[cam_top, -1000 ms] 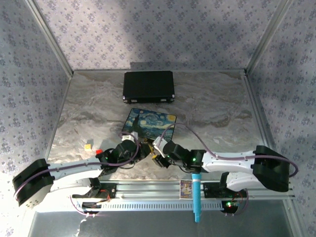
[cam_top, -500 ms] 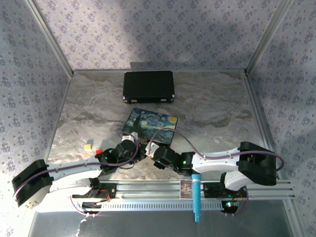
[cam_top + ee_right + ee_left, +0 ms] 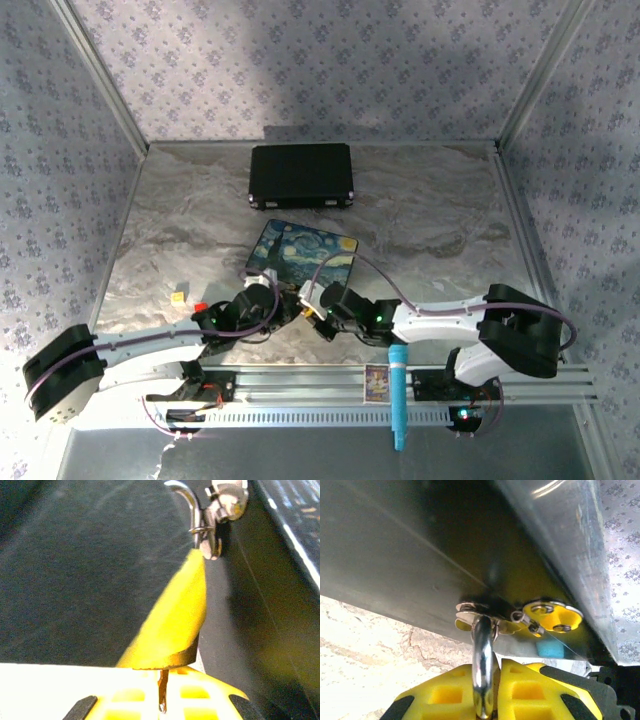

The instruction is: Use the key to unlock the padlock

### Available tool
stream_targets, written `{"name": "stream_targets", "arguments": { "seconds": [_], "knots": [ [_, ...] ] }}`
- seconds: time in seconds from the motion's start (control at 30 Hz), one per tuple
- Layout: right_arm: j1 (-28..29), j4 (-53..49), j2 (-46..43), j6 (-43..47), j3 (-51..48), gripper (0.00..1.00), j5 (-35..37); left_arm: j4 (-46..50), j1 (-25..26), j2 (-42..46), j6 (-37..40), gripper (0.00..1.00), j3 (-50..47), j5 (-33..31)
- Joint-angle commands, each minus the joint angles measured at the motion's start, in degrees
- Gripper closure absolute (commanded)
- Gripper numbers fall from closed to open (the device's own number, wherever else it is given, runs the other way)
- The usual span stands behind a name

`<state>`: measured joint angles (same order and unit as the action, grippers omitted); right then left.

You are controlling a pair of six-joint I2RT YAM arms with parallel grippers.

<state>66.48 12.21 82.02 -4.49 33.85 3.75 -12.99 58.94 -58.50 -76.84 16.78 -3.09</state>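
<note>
- Right gripper [image 3: 162,676]: clenched on a thin dark sliver that I take to be the key [image 3: 162,694]; the wrist view is too dim to be sure.
- Left gripper [image 3: 492,670]: clamped on the padlock [image 3: 483,647] by its body.
- Judgement: I hold the lock steady in one arm so the other can steer the key in. Both tips meet near the painted box [image 3: 300,245].

Grey marbled table [image 3: 430,230]: black rectangular case [image 3: 302,176] upper centre, night-sky painted box [image 3: 300,250] centre, small yellow cube [image 3: 178,296] and small red block [image 3: 200,305] lower left.
</note>
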Motion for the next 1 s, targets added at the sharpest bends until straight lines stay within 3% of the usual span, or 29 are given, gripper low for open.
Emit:
{"name": "stream_targets", "arguments": {
  "seconds": [0.0, 0.1, 0.23, 0.37, 0.53, 0.73, 0.87, 0.93, 0.97],
  "knots": [
    [-2.1, 4.9, -1.6, -5.5, -2.3, 0.91, -6.8, -1.7, 0.7, 1.1, 0.8, 1.00, -0.2, 1.2],
    [-4.8, 10.8, -3.9, -10.3, -6.1, 0.90, -11.0, -1.3, 0.7, 1.3, 1.1, 1.00, -0.2, 0.8],
    [-5.5, 11.5, -6.0, -12.2, -7.9, 0.87, -11.0, -1.2, 0.7, 1.0, 1.2, 1.00, -0.1, 0.7],
    [-6.1, 10.2, -6.7, -14.0, -8.7, 0.73, -10.9, -1.5, 0.7, 0.6, 1.3, 1.00, 0.0, 0.8],
    [-7.0, 8.6, -9.0, -17.5, -10.7, 0.64, -5.7, -1.9, 0.7, 0.5, 1.1, 1.00, -0.1, 1.0],
    [-5.7, 6.6, -13.1, -19.3, -11.1, 0.56, -4.6, -0.9, 0.7, -0.2, 1.5, 1.00, 0.3, 0.3],
    [-5.0, -0.2, -20.5, -24.5, -11.1, 0.42, 0.7, -0.2, 0.7, -1.4, 1.7, 1.00, 0.4, -0.6],
    [-5.2, -9.4, -25.3, -30.7, -8.8, 0.17, 6.9, 0.3, 0.7, -2.2, 2.0, 1.00, 0.7, -0.7],
    [-5.6, -15.4, -27.6, -36.8, -7.3, 0.10, 10.4, 0.9, 0.7, -2.6, 2.2, 1.00, 1.0, -0.9]
  ]
}}
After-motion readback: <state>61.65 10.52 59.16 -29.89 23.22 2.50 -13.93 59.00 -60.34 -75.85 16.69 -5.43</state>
